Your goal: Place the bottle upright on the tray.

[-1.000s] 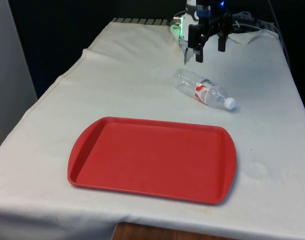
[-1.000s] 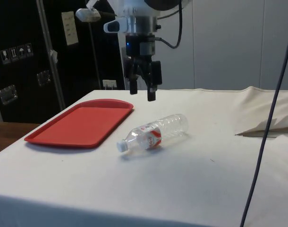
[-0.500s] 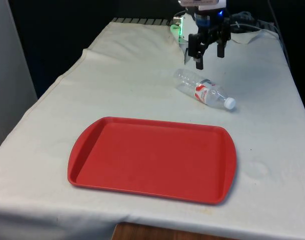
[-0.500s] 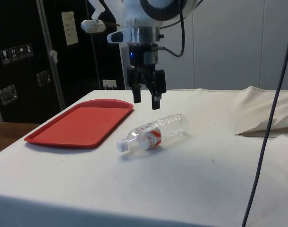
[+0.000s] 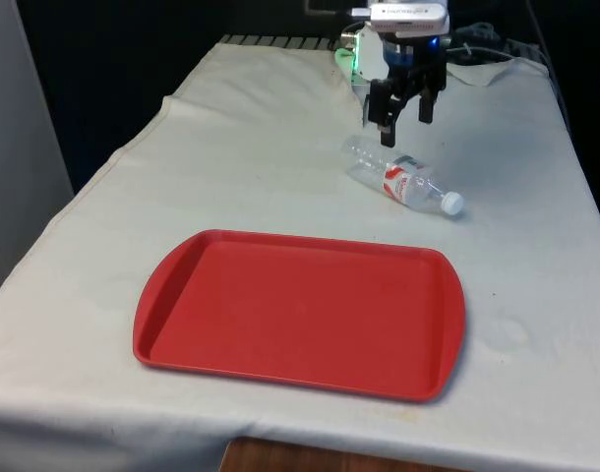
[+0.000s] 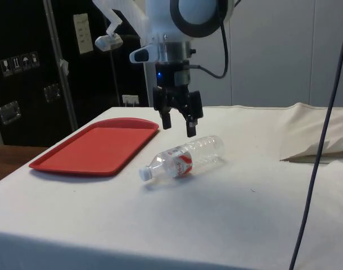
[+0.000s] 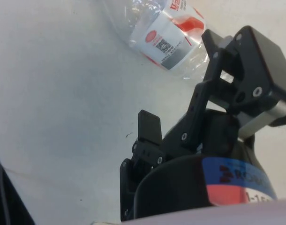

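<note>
**A:** Where was the clear plastic bottle with the red-and-white label and white cap [image 5: 402,179] [image 6: 184,158] [image 7: 168,36]?

**B:** It lay on its side on the white cloth of the bench [image 5: 261,177] [image 6: 228,214], towards the far end and on the front view's right. Its cap pointed to the near right in that view, its base to the far left. It was not on the tray.

**A:** And the tray?

**B:** The flat red plastic tray with rounded corners [image 5: 300,313] [image 6: 98,146] sat nearer the camera in the front view, well apart from the bottle, with nothing on it. In the side view it lay to the left of the bottle.

**A:** What about the black two-finger end effector [image 5: 404,120] [image 6: 179,125] [image 7: 180,103]?

**B:** It hung just above the bottle's base end, fingers pointing down, spread apart and holding nothing. In the side view one fingertip stood close over the bottle's clear body, without touching it as far as I could tell.

**A:** Anything else on the bench?

**B:** A rumpled fold of the cloth [image 6: 317,140] rose at the right of the side view.
</note>
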